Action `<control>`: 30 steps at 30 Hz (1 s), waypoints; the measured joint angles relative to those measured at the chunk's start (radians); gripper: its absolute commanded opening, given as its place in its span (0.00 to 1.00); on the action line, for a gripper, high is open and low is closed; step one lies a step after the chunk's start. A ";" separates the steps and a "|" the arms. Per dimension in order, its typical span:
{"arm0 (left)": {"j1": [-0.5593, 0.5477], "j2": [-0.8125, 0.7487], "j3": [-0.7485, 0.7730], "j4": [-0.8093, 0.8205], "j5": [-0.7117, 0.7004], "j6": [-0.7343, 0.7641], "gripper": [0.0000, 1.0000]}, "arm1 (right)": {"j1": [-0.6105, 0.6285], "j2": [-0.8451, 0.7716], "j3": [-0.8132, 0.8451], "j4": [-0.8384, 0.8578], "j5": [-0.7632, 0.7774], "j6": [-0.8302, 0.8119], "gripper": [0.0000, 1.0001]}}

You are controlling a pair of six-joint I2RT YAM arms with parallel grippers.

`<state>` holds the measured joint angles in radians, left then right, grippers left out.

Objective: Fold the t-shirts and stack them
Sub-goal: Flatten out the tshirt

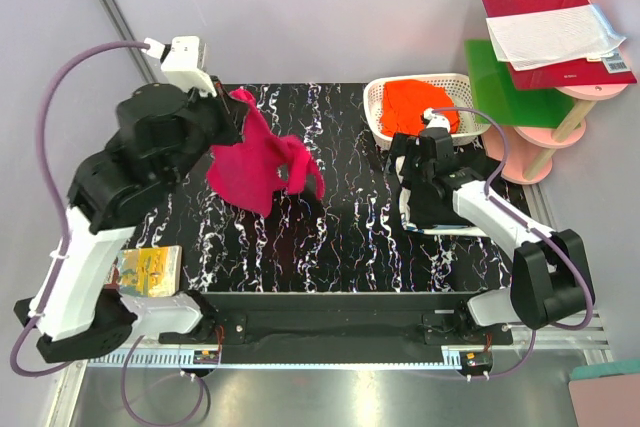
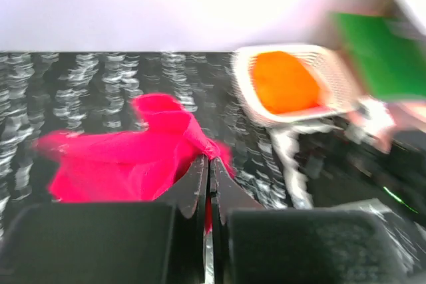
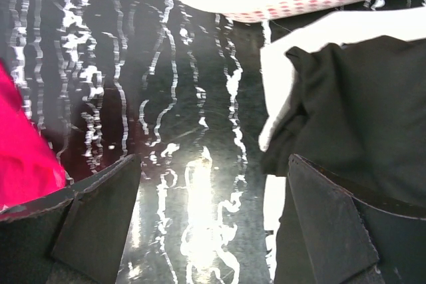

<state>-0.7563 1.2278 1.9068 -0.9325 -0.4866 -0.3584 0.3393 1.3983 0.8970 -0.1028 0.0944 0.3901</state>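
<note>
We find the left end effector (image 2: 208, 164) pinching an edge of the crumpled magenta cotton t-shirt (image 1: 262, 162), which hangs bunched over the black white-veined table (image 1: 350, 237). In our judgement it must be lowered and spread flat before any fold. The right end effector (image 3: 212, 171), jaws spread and holding nothing, hovers beside a black cloth garment (image 3: 353, 111). It could usefully take a second corner.

The left arm (image 1: 125, 162) and right arm (image 1: 482, 209) have black joint housings and white links. A lilac cable (image 1: 60, 82) loops along each. Their jaws are flat matte black wedges.
</note>
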 measured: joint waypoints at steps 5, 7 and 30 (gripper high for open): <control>-0.062 0.032 0.111 -0.046 0.266 0.000 0.00 | 0.000 -0.013 -0.002 0.007 -0.018 0.005 1.00; -0.119 0.106 0.191 -0.066 0.370 0.000 0.00 | 0.000 -0.013 -0.010 0.008 -0.018 0.008 1.00; 0.349 0.307 0.151 -0.148 -0.076 0.032 0.91 | 0.000 0.024 -0.045 0.005 -0.009 0.015 1.00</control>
<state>-0.4072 1.5345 2.0583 -1.0809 -0.5621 -0.3267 0.3393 1.4223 0.8524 -0.0978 0.0856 0.4049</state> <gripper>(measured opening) 0.012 0.994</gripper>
